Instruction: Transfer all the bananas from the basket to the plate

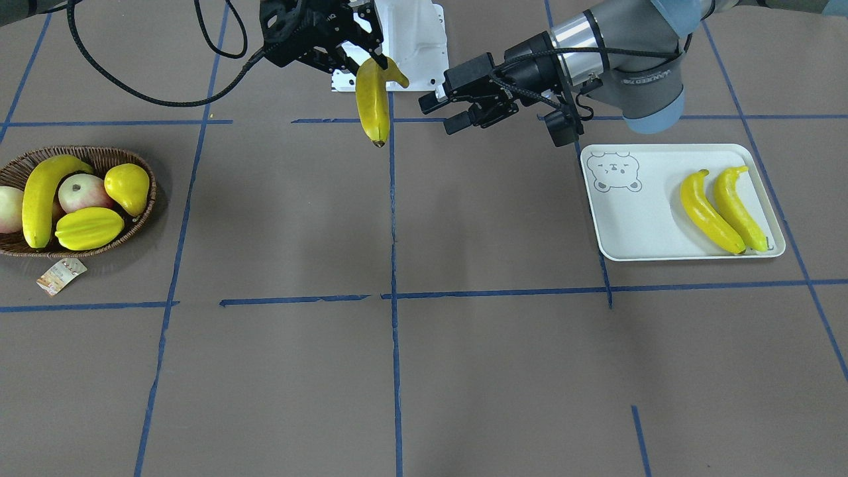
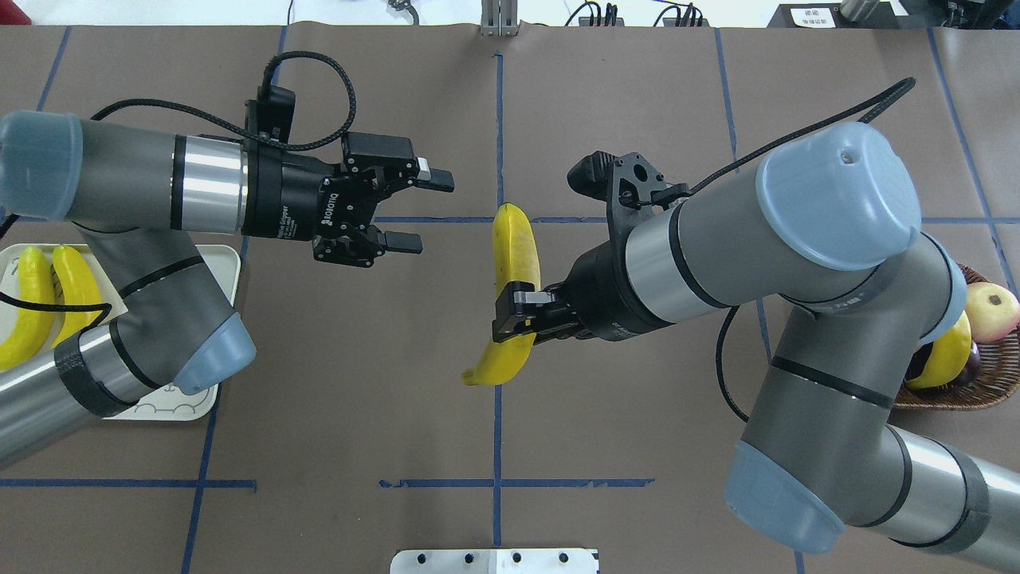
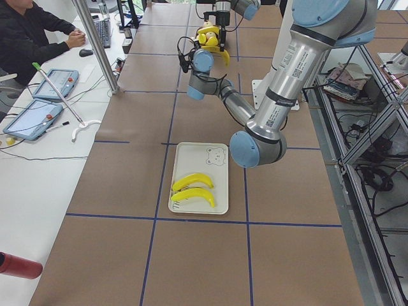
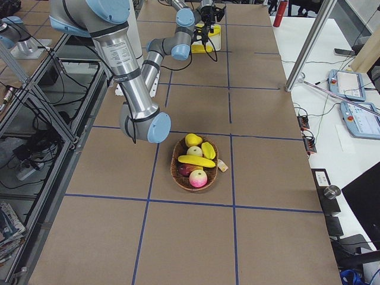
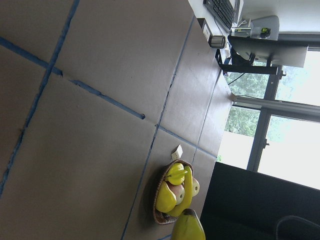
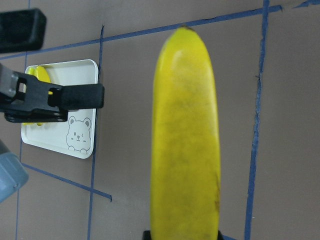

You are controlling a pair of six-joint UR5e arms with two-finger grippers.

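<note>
My right gripper (image 2: 516, 315) is shut on a banana (image 2: 515, 255) and holds it in the air over the table's middle, also seen in the front view (image 1: 372, 99) and the right wrist view (image 6: 186, 135). My left gripper (image 2: 418, 209) is open and empty, pointing at that banana from a short distance, not touching it. Two bananas (image 1: 709, 212) (image 1: 737, 207) lie side by side on the plate (image 1: 636, 225). One banana (image 1: 40, 199) lies in the basket (image 1: 99, 154).
The basket also holds a pear (image 1: 129, 187), a starfruit (image 1: 89, 227) and apples (image 1: 83, 192); its paper tag (image 1: 61, 275) lies beside it. A white mount (image 1: 414, 40) stands at the robot's base. A person (image 3: 32, 32) sits at a side desk.
</note>
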